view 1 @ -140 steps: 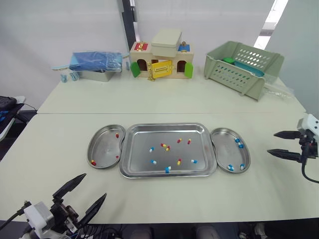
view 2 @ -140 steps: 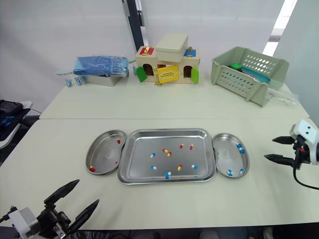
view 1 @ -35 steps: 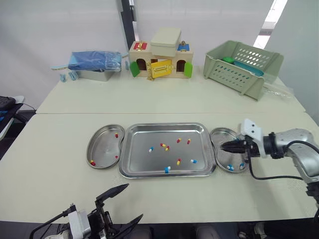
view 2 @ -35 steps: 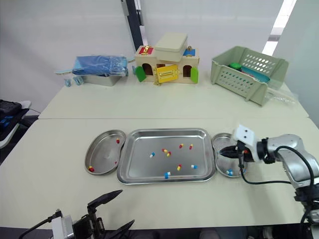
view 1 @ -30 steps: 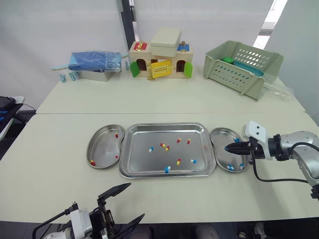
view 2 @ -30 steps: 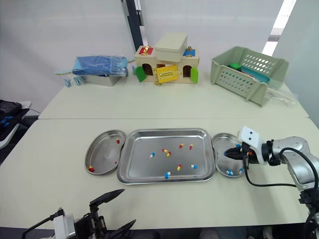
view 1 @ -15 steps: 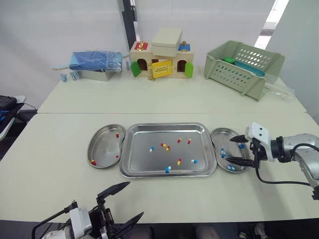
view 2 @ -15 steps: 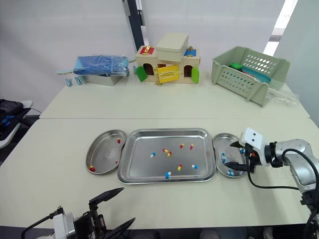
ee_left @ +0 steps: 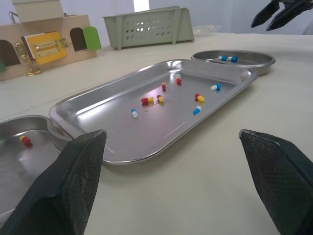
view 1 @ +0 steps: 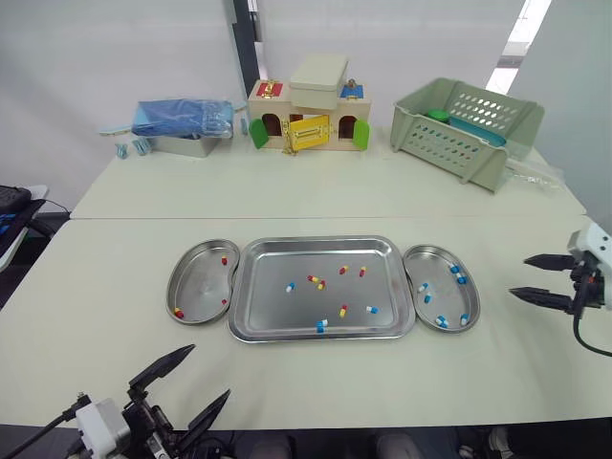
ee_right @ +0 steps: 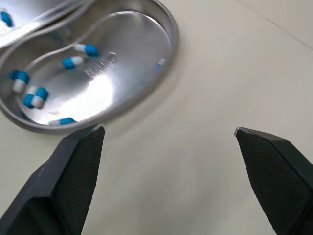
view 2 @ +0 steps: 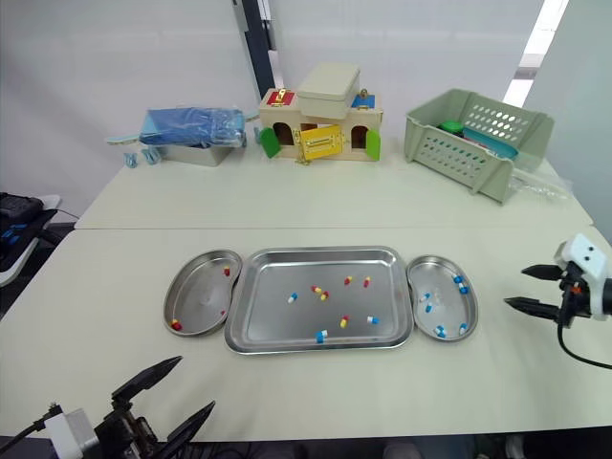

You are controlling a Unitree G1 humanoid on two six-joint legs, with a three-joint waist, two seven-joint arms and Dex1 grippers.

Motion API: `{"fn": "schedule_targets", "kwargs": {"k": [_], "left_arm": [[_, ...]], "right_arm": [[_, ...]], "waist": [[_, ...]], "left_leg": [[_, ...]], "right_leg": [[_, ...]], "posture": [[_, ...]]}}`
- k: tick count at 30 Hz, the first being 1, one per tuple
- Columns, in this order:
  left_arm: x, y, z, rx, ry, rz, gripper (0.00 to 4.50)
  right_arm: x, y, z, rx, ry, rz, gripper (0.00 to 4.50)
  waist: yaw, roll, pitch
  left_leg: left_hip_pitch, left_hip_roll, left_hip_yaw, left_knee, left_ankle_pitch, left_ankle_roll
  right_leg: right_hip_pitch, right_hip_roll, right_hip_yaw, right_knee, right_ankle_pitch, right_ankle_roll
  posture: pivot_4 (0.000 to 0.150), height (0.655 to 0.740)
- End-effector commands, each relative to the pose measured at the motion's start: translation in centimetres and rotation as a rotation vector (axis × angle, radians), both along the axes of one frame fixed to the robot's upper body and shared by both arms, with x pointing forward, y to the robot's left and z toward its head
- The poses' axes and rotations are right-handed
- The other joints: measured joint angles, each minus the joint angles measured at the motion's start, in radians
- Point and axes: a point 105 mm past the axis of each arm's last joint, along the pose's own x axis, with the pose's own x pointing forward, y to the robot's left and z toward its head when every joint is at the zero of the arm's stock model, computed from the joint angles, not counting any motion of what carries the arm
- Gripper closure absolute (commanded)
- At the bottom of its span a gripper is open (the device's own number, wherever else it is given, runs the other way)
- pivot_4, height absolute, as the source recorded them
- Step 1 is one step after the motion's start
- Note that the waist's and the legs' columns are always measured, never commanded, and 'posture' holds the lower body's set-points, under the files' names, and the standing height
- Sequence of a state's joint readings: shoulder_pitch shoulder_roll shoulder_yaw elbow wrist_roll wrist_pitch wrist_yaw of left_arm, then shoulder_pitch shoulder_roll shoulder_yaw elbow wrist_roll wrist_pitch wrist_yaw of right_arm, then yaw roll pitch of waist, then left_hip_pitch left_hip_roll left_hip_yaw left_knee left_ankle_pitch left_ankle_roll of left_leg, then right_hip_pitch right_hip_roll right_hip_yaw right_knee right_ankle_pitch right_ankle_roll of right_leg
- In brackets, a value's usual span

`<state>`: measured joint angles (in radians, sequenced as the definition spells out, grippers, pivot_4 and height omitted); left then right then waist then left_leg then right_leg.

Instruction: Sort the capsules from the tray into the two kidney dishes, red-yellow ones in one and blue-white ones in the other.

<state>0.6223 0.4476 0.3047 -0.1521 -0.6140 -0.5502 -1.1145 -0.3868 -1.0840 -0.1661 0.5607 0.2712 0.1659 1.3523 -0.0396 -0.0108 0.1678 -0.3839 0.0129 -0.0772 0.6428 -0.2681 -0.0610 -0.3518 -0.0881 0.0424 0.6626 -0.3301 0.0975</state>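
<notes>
Blue-white capsule [view 1: 423,287] now in right dish [view 1: 445,296], right gripper [view 1: 519,275] withdrawn

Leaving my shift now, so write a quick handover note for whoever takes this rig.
Left gripper: open, empty, low and well short of the left kidney dish.
Right gripper: open, empty, beside the right kidney dish, not touching it.
Done: a few red-yellow capsules lie in the left dish, and several blue-white capsules in the right one.
Left: the tray holds five red-yellow and three blue-white to sort.
</notes>
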Motion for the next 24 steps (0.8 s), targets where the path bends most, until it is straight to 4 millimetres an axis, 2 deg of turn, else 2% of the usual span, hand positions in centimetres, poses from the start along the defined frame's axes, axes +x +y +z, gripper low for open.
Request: {"fn": "schedule_targets", "kwargs": {"k": [1, 11, 15, 17, 24], "left_arm": [[-0.3, 0.5, 0.5, 0.015, -0.012, 0.008, 0.0], [-0.3, 0.2, 0.4, 0.004, -0.018, 0.02, 0.0], [-0.2, 0.1, 0.4, -0.001, -0.024, 0.019, 0.0], [0.0, -0.2, 0.4, -0.012, -0.029, 0.009, 0.0], [0.5, -1.7, 0.4, -0.047, -0.037, -0.033, 0.0]], "right_arm": [[0.4, -1.6, 1.3, -0.054, -0.042, -0.023, 0.02], [0.8, -1.7, 1.0, -0.061, -0.037, -0.008, 0.02], [1.1, -0.1, 1.9, -0.013, -0.058, 0.055, 0.02], [1.4, 2.4, 2.6, -0.001, -0.072, 0.139, 0.02], [0.6, 16.2, 4.4, 0.095, -0.07, 0.466, 0.02]], "waist": [[-0.001, 0.002, 0.0], [0.0, 0.002, 0.001], [-0.001, 0.002, 0.001], [-0.002, 0.003, 0.001], [0.001, 0.003, 0.001]], "left_leg": [[0.0, 0.0, 0.0, 0.0, 0.0, 0.0], [0.0, 0.0, 0.0, 0.0, 0.0, 0.0], [0.0, 0.0, 0.0, 0.0, 0.0, 0.0], [0.0, 0.0, 0.0, 0.0, 0.0, 0.0], [-0.001, 0.0, -0.001, 0.0, 0.0, 0.0]], "right_leg": [[0.0, 0.0, 0.0, 0.0, 0.0, 0.0], [0.001, 0.0, 0.0, 0.0, 0.0, 0.0], [0.0, 0.0, 0.0, 0.0, 0.0, 0.0], [0.001, 0.0, 0.0, 0.0, 0.0, 0.0], [0.0, 0.0, -0.001, 0.0, 0.0, 0.0]], "posture": [[0.15, 0.74], [0.15, 0.74], [0.15, 0.74], [0.15, 0.74], [0.15, 0.74]]}}
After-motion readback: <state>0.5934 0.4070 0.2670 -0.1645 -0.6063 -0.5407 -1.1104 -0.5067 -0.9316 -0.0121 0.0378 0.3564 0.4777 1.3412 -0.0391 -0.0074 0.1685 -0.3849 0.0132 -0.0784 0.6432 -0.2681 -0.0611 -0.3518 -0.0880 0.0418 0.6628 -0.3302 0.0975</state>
